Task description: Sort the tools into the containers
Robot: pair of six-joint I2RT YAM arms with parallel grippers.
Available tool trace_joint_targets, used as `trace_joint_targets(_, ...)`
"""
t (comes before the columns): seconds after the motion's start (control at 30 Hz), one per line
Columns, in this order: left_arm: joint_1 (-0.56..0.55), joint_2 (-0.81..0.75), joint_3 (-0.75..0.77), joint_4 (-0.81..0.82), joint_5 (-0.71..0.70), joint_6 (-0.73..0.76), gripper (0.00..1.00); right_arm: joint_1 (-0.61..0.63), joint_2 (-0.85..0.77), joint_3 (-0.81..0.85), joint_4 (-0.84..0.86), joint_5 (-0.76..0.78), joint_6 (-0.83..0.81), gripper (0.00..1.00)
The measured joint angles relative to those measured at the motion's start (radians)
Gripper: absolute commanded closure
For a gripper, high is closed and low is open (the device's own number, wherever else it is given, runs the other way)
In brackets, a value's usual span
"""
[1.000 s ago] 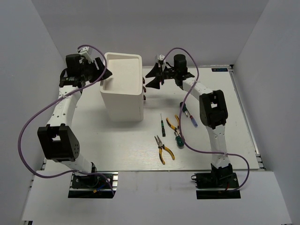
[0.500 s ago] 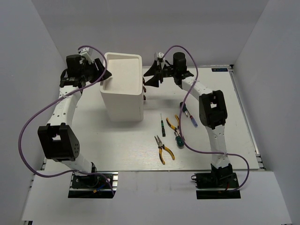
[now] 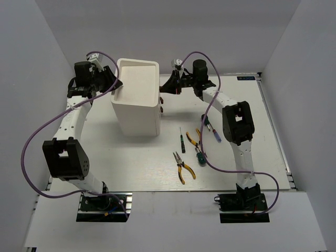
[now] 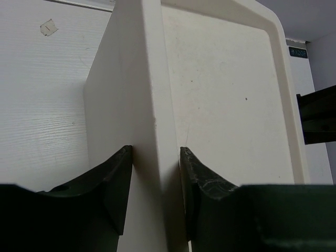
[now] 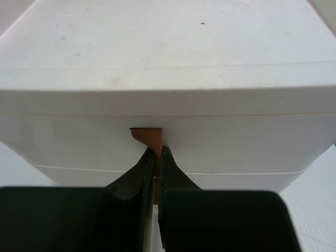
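Note:
The tall white box (image 3: 137, 100) stands at the back left of the table. Its left wall (image 4: 152, 105) sits between the fingers of my left gripper (image 3: 116, 84) (image 4: 155, 155), which press it from both sides. The containers are white drawers (image 3: 160, 100) stacked on the box's right side. My right gripper (image 3: 164, 89) (image 5: 156, 152) is shut on the brown knob (image 5: 149, 135) of the top drawer (image 5: 236, 142). The tools lie on the table to the right of the box: two yellow-handled pliers (image 3: 184, 167) (image 3: 193, 137), a thin dark-green screwdriver (image 3: 181, 137), a stubby green screwdriver (image 3: 199, 156) and a blue-handled screwdriver (image 3: 216, 135).
Another small screwdriver (image 3: 206, 125) lies under the right arm's forearm (image 3: 236, 121). Purple cables loop from both arms over the table. Grey walls close in the left, back and right sides. A second drawer front (image 5: 236, 181) shows below the top one.
My right gripper has moved left up to the box's drawer side and shut on the top knob. The left gripper's fingers have narrowed onto the box wall.

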Motion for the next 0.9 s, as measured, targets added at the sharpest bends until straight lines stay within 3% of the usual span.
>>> trace_joint_targets(0.4,-0.011,0.003,0.000,0.020,-0.012,-0.001,0.68,-0.009,-0.131,-0.189,0.021,0.084,-0.019,1.00)
trace_joint_targets(0.83,-0.021,0.004,0.000,0.027,-0.020,0.003,0.68,-0.133,-0.308,-0.398,-0.065,0.090,-0.142,1.00)
trace_joint_targets(0.87,-0.021,0.004,0.000,0.028,-0.021,0.002,0.62,-0.138,-0.313,-0.405,-0.072,0.090,-0.151,0.90)
trace_joint_targets(0.9,-0.021,0.004,0.000,0.028,-0.021,0.002,0.57,-0.142,-0.316,-0.409,-0.085,0.089,-0.159,0.66)
